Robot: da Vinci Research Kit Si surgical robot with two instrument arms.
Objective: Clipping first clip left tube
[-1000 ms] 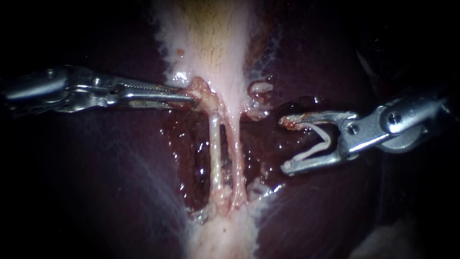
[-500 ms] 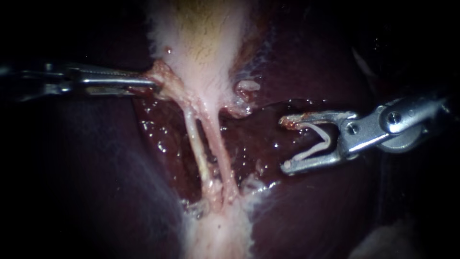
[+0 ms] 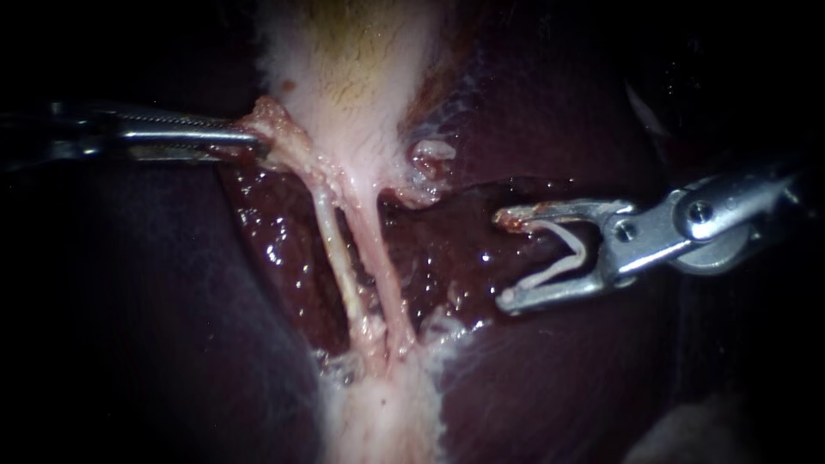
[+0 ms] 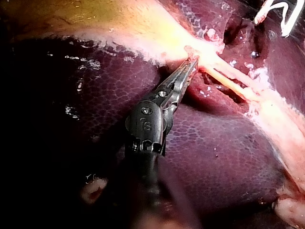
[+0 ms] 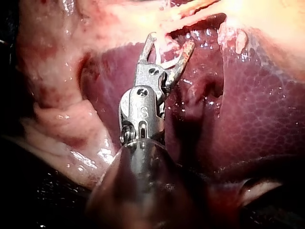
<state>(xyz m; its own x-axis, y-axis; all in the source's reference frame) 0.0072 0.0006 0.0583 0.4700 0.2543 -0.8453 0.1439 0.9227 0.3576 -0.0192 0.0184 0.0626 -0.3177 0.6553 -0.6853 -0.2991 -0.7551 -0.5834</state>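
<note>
Where the gallbladder narrows toward the centre, the left instrument, entering from 9 o'clock, has its end effector closed on pink tissue at the gallbladder's edge. The left tube lies bare just beside the right tube, both slanting toward 6 o'clock over the liver. At 3 o'clock the right instrument holds its end effector wide, with a white clip seated against both halves, apart from the tubes.

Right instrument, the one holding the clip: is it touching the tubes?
Apart. Endoscope view shows bare liver between the tubes and the right instrument holding the clip.
</note>
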